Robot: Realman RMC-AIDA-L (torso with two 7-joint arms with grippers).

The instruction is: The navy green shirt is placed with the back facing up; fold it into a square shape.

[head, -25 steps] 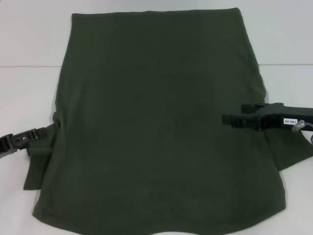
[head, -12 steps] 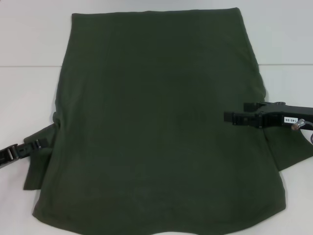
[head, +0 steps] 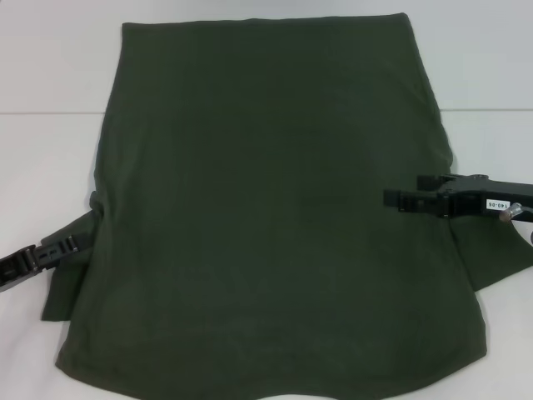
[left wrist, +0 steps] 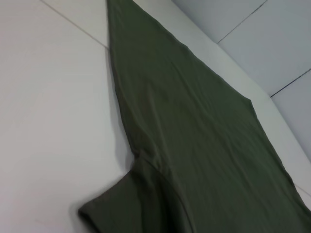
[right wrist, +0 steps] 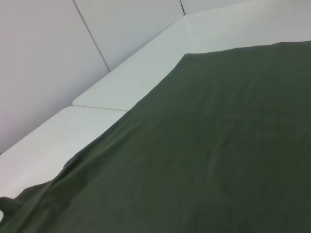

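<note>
A white table with a thin seam line across it fills the head view. At its left edge the left gripper lies low over the shirt's left sleeve; whether its fingers are apart I cannot tell. The navy green shirt lies flat, plain side up, covering most of the table. The right gripper reaches over its right side; its fingers are apart. Pale wall panels stand behind the table.

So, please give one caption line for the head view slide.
Olive shirt spread back-up on white table; left end effector at its sleeve, right end effector over its side.
</note>
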